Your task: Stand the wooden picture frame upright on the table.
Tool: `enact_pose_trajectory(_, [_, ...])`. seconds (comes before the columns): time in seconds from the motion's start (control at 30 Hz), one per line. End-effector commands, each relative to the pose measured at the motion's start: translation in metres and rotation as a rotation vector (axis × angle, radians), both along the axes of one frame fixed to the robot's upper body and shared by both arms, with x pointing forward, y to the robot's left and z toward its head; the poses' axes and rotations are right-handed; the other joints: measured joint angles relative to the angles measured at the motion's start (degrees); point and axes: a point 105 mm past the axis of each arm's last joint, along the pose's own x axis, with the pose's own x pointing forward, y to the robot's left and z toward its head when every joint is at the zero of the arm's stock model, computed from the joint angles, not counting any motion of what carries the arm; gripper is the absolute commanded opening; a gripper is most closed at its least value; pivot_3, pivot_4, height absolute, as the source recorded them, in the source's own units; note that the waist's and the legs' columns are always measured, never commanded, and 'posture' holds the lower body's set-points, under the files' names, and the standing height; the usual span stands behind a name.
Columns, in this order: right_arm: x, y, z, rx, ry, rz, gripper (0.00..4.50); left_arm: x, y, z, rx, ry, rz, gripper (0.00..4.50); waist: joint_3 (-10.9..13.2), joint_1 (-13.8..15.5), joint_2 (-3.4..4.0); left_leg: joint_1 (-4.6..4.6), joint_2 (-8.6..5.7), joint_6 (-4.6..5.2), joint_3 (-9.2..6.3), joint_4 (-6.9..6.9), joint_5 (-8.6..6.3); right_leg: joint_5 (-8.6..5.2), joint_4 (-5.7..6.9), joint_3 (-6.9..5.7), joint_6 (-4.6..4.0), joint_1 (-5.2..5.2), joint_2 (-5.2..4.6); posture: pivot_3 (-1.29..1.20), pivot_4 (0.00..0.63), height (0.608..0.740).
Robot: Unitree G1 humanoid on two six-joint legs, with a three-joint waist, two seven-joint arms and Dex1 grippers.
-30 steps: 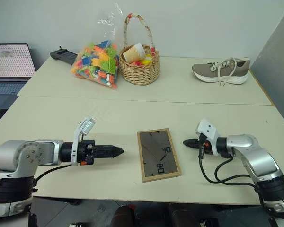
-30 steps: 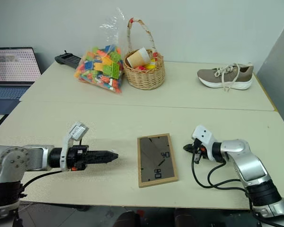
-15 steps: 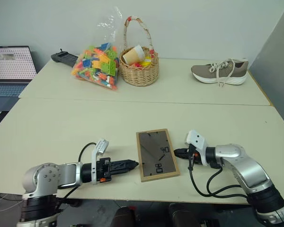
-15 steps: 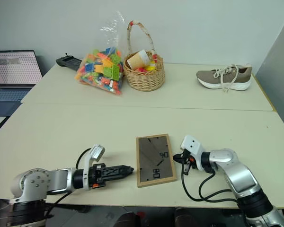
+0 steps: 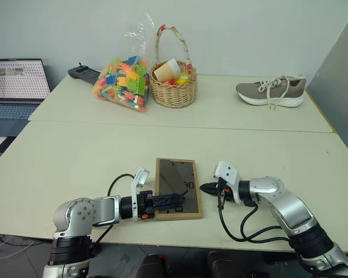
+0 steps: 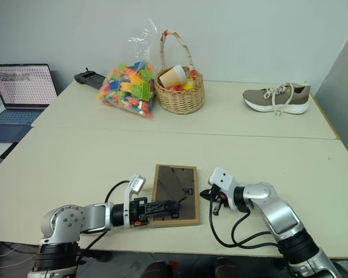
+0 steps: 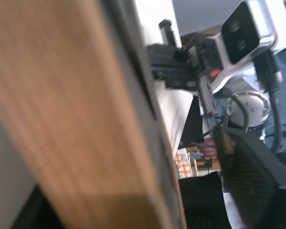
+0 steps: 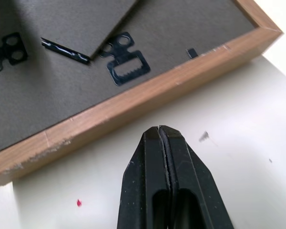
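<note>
1. The wooden picture frame is seen lying on the table near its front edge, back panel facing up; whether it lies fully flat or with one edge lifted cannot be told.
2. On the grey-brown back panel, a small sawtooth hanger and black clips are visible, along with the folded stand flap.
3. The left gripper is reached in from the left of the frame, its black fingers laid over the frame's front part, reaching toward the middle.
4. The left fingers appear parted, with the frame's wooden edge seen very close between them in the left wrist view; whether the frame is actually gripped cannot be told.
5. The right gripper is placed just right of the frame, its tips pointed at the frame's right edge and close beside it, with a narrow strip of table between.
6. The right fingers are pressed together, with nothing held.
7. Behind the frame, well apart from it on the far half of the table, a bag of coloured blocks, a wicker basket and a shoe are placed.
8. To the far left of the frame, beyond the table, an open laptop is seen.
</note>
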Motion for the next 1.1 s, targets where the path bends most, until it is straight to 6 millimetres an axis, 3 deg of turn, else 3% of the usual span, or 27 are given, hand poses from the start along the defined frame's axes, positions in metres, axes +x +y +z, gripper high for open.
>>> enact_pose_trajectory(0.03, [0.003,-0.006,0.007,0.006,-0.033,-0.026,0.0,-0.004,0.004,0.004,-0.005,0.003,-0.014,2.72,0.02,-0.05,-0.02,0.0,0.0,0.0,0.0,-0.02,0.0,0.0,0.0,0.0,0.0,-0.02,0.01,0.0,0.15,0.74])
enact_pose_trajectory(0.27, [0.011,-0.016,0.009,-0.004,-0.054,-0.064,0.0,-0.007,0.011,0.022,-0.032,-0.004,-0.051,1.31,0.07,-0.12,-0.1,0.0,0.01,0.0,0.01,-0.14,0.0,0.0,-0.02,0.03,0.0,-0.07,0.02,0.0,0.15,0.74])
enact_pose_trajectory(0.37, [0.018,-0.018,0.019,0.007,-0.088,-0.077,0.0,-0.003,0.012,0.025,-0.024,-0.021,-0.045,1.23,0.07,-0.13,-0.11,0.01,0.01,0.0,0.01,-0.2,0.0,0.0,-0.04,0.03,0.0,-0.09,0.02,0.0,0.15,0.74])
enact_pose_trajectory(0.43, [0.022,-0.019,0.037,0.052,-0.105,-0.082,0.0,0.005,0.013,0.027,-0.004,-0.042,-0.018,1.23,0.11,-0.12,-0.12,0.01,0.01,0.0,0.02,-0.21,0.0,0.0,-0.06,0.03,0.0,-0.09,0.02,0.0,0.15,0.74])
enact_pose_trajectory(0.6, [0.004,-0.017,0.096,0.153,-0.057,0.075,0.89,0.026,0.015,0.058,0.008,-0.201,-0.022,1.23,0.41,0.04,-0.31,-0.04,0.0,0.0,0.0,-0.2,0.0,0.0,-0.05,0.01,-0.01,-0.12,0.02,0.0,0.15,0.74])
enact_pose_trajectory(0.7, [0.001,-0.008,0.124,0.243,-0.018,0.122,1.68,0.037,0.013,0.075,0.022,-0.326,-0.032,1.23,0.48,-0.06,-0.34,-0.03,0.04,-0.01,-0.02,-0.51,0.01,0.01,-0.31,-0.02,-0.02,-0.13,0.02,0.0,0.15,0.74])
enact_pose_trajectory(0.9, [0.017,0.015,0.158,0.378,0.03,0.145,3.1,0.046,0.003,0.092,0.075,-0.52,-0.107,1.23,0.51,-0.3,-0.32,-0.11,0.05,-0.02,0.06,-0.69,0.01,0.02,-0.65,0.03,-0.04,-0.14,0.01,0.0,0.15,0.74])
enact_pose_trajectory(1.1, [0.031,0.043,0.159,0.374,0.009,0.157,4.4,0.049,-0.001,0.096,0.074,-0.568,-0.135,1.23,0.51,-0.07,-0.32,-0.16,0.08,-0.01,0.08,-0.71,0.0,0.02,-0.77,-0.03,-0.04,-0.15,-0.03,0.0,0.15,0.74])
